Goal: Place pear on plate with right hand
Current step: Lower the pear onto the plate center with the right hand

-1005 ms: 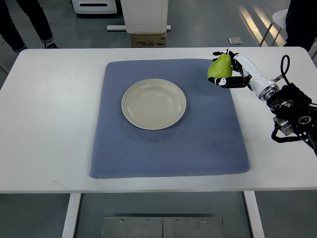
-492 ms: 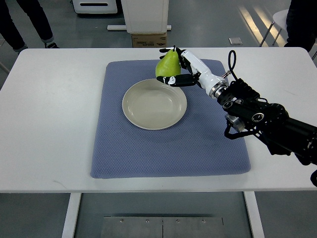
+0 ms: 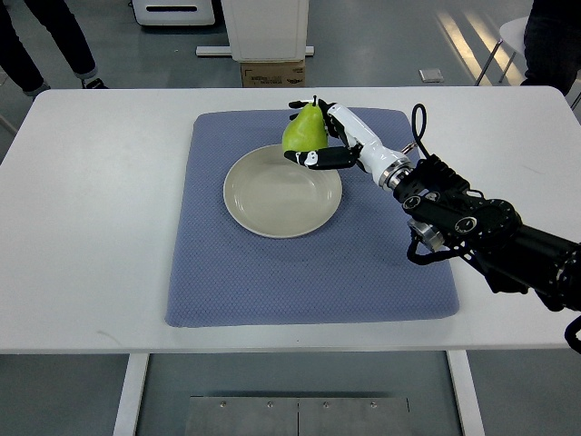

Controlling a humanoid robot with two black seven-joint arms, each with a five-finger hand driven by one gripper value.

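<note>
I have the right hand (image 3: 320, 136) closed around the pear (image 3: 303, 130), its dark fingers (image 3: 320, 159) curled under the lower side of the fruit and more fingertips showing at the top by the stem. The pear is green, held roughly upright with its stem pointing away from me, and it sits in my grasp over the far rim of the plate (image 3: 282, 193), at the edge rather than the middle; I cannot tell from this steep view whether the fruit is touching the rim or hanging just above it. The plate, a pale round dish, lies just below and to the left of the hand as I see it, on the blue mat (image 3: 309, 263), which spreads out from under the hand toward me and to both sides. The white forearm runs back from the hand toward the right, joining the black arm (image 3: 481, 227) that crosses the near right part of the mat and leaves at the right edge. The mat rests on the white tabletop (image 3: 91, 209), which stretches well off to the left of the hand. Beyond the hand, past the far edge of the tabletop, a cardboard box (image 3: 271, 72) stands on the floor.
</note>
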